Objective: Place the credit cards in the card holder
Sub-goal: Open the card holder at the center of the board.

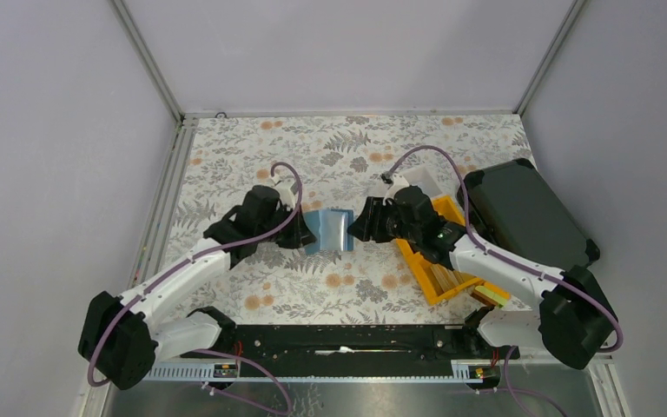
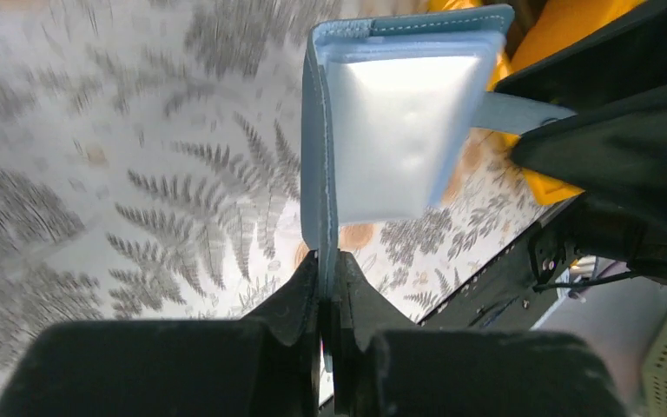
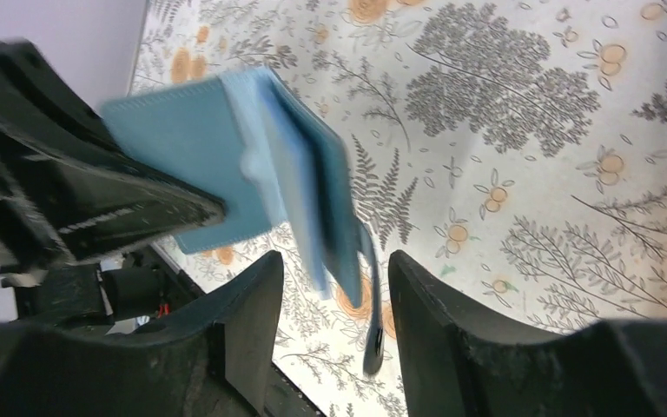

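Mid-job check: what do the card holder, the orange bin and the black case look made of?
The card holder looks like soft teal leather-like or fabric material: matte, stitched along its edge, with a paler, smooth inner pocket. The orange bin is probably rigid plastic: uniform colour, thin straight walls. The black case is likely hard moulded plastic: matte, with rounded corners.

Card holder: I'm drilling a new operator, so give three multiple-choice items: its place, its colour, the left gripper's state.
1. Where is the card holder? A far-left corner; B centre of the table; C far-right corner.
2. Its colour? A teal-blue; B red; C yellow.
3. The left gripper is: A wide open; B out of view; C shut on the holder's edge.
Answers: B, the top view shows it mid-table; A, every view shows blue; C, its fingers pinch the flap.
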Motion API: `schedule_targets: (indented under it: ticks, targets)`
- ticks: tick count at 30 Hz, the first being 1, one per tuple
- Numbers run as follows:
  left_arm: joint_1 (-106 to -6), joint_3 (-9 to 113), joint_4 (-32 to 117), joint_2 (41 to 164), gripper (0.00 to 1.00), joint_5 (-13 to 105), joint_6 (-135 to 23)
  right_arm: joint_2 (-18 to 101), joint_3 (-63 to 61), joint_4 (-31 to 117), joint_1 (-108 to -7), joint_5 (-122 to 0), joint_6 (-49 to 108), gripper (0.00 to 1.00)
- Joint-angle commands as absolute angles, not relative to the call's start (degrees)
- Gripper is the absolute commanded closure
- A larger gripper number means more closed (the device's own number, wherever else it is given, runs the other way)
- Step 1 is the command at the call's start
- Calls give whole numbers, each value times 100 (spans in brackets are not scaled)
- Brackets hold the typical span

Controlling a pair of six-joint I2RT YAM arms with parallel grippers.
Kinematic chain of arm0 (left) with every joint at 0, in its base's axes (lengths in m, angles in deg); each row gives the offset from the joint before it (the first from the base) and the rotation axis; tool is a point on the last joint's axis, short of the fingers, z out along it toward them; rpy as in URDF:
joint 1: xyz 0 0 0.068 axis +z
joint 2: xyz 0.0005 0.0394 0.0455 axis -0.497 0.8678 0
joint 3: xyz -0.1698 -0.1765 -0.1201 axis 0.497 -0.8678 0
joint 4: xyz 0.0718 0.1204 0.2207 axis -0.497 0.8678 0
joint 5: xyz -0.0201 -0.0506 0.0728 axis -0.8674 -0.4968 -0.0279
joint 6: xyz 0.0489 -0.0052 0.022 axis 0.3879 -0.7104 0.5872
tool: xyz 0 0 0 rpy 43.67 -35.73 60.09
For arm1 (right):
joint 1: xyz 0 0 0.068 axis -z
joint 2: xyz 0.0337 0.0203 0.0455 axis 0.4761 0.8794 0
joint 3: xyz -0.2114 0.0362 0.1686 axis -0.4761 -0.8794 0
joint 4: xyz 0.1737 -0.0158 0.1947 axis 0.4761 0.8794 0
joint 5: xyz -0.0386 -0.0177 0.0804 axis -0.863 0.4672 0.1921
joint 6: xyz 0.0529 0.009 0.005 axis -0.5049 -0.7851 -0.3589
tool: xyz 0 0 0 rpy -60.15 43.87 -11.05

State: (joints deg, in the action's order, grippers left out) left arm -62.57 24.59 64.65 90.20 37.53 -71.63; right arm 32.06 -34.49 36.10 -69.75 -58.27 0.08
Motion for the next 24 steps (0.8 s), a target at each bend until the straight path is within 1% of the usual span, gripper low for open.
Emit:
schedule_targets:
  ticks: [1,5,11,13,19,22,24]
  targets:
    - [-6258,1724,5629,9165,100,3434,-8096,3028,-3591,3760,-7011,-6180,74,44]
    - [-6258,1430,5314,9331,100,3375,-8282,2937,-3779,3680,-7013,-6113,86,44]
    - [-6258,1390,5332,9589,100,3424,-8179,3237,-3927,3222,-7022,-5305,-46,60]
    - [-6253,1381,5375,9640,100,3549,-8104,3385,-4013,2919,-7020,-5068,-158,63]
    - [-6232,1304,5301,9896,100,3693,-8025,4064,-3955,2581,-7038,-4826,-158,65]
    - [-6222,1293,5257,10018,100,3738,-7999,4410,-3902,2446,-7050,-4727,-76,61]
    - [-6214,1289,5252,10055,100,3800,-7985,4576,-3854,2433,-7053,-4681,-16,61]
